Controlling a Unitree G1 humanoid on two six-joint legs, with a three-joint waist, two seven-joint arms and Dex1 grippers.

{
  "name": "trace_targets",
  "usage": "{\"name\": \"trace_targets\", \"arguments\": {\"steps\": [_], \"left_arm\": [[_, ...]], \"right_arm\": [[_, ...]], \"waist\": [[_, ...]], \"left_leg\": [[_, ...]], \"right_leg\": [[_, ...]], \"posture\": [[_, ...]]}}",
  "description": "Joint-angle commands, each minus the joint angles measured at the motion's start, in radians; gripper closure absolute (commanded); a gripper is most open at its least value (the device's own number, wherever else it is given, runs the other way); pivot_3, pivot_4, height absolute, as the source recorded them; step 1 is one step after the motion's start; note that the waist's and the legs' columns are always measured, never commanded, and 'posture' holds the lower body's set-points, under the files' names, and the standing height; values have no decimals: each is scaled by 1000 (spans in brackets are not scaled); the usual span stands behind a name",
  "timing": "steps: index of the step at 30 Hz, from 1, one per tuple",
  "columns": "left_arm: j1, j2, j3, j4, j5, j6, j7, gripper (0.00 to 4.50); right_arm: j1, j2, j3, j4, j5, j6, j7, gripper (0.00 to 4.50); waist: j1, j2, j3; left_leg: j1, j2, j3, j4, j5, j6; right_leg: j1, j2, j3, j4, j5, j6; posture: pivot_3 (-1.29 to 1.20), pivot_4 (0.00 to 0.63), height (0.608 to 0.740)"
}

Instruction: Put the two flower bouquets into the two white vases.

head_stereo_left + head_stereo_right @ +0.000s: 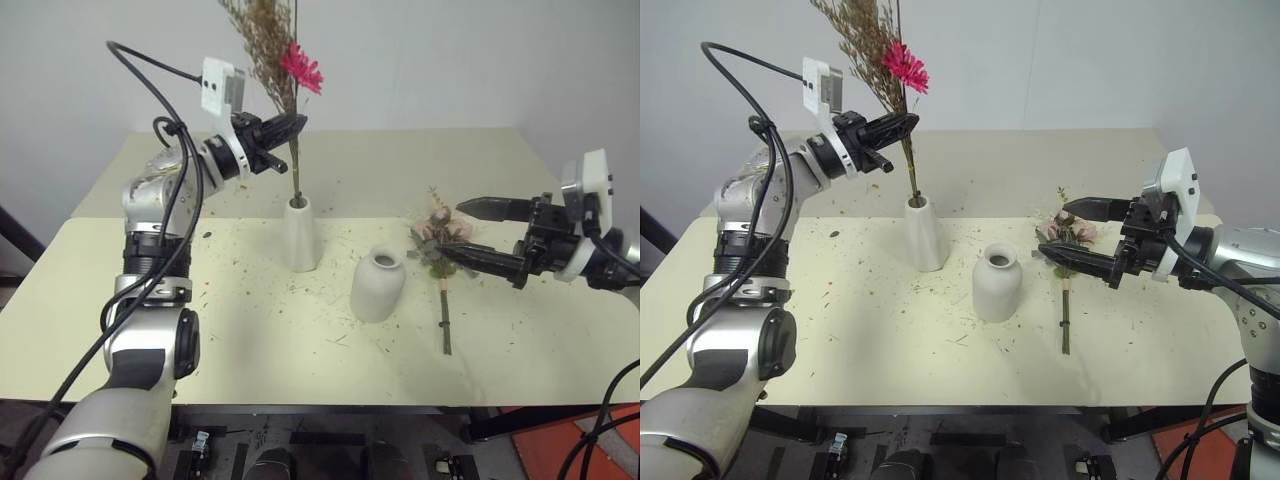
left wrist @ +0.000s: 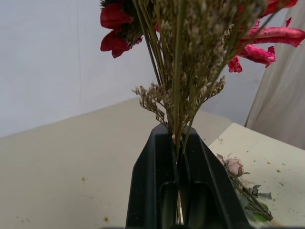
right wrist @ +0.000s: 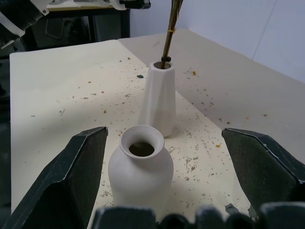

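Dry grass bunch [image 1: 270,45], pinched by the left gripper [image 1: 292,125], has its stems in the tall vase [image 1: 300,235], so let go gently, while the right gripper [image 1: 1085,238] waits wide by the roses [image 1: 1065,235] at three o'clock.

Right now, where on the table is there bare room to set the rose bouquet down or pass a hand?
Free: the table left of the tall vase, and the front strip before the round vase. Crowded: right of the round vase, where the rose bouquet lies under the open right gripper, and the narrow gap between the vases.
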Motion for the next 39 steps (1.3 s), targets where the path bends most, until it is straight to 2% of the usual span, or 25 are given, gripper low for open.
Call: {"name": "trace_targets", "arguments": {"steps": [1, 15, 20, 23, 28, 34, 35, 39], "left_arm": [[5, -5, 1, -19, 5, -10, 1, 4429], [103, -31, -23, -81, 24, 17, 43, 4429], [179, -12, -58, -164, 39, 68, 39, 4429], [227, 11, -55, -233, 23, 124, 32, 3737], [294, 55, -21, -358, -20, 202, 32, 2148], [463, 170, 54, -605, -127, 351, 23, 216], [496, 197, 70, -654, -147, 373, 19, 23], [571, 304, 118, -763, -208, 402, -35, 23]], "right_arm": [[-6, -12, -37, -26, 17, -2, -9, 0], [-4, -9, -35, -25, 24, -7, -15, 0], [0, -8, -37, -28, 24, -7, -17, 0], [3, -9, -38, -27, 23, -8, -16, 0], [2, -9, -36, -25, 22, -8, -15, 0], [15, -12, -41, -27, 25, -3, -12, 0], [17, -12, -40, -24, 23, -3, -10, 0], [18, -16, -20, 9, 0, -13, 1, 0]], "waist": [[0, 0, 0], [1, 0, 0], [-1, 0, 0], [-2, 0, 0], [0, 0, 0], [-7, 0, 0], [-8, 0, 0], [-2, 0, 0]], "left_leg": [[0, 0, 0, 0, 0, 0], [0, 0, 0, 0, 0, 0], [0, 0, 0, 0, 0, 0], [0, 0, 0, 0, 0, 0], [0, 1, 0, 0, 0, 0], [1, 1, 0, 0, 0, 0], [1, 2, 0, 0, 0, 0], [1, 1, 0, 0, 0, 0]], "right_leg": [[0, 0, 0, 0, 0, 0], [0, 0, 0, 0, 0, 0], [0, 0, 0, 0, 0, 0], [0, 0, 0, 0, 0, 0], [0, 0, 0, 0, 0, 0], [0, 1, 0, 0, 0, 0], [0, 1, 0, 0, 0, 0], [0, 0, 0, 0, 0, 0]], "posture": [[0, 150, 740], [0, 150, 740], [0, 150, 740], [0, 150, 740], [0, 150, 740], [0, 150, 740], [0, 150, 740], [0, 150, 740]]}}
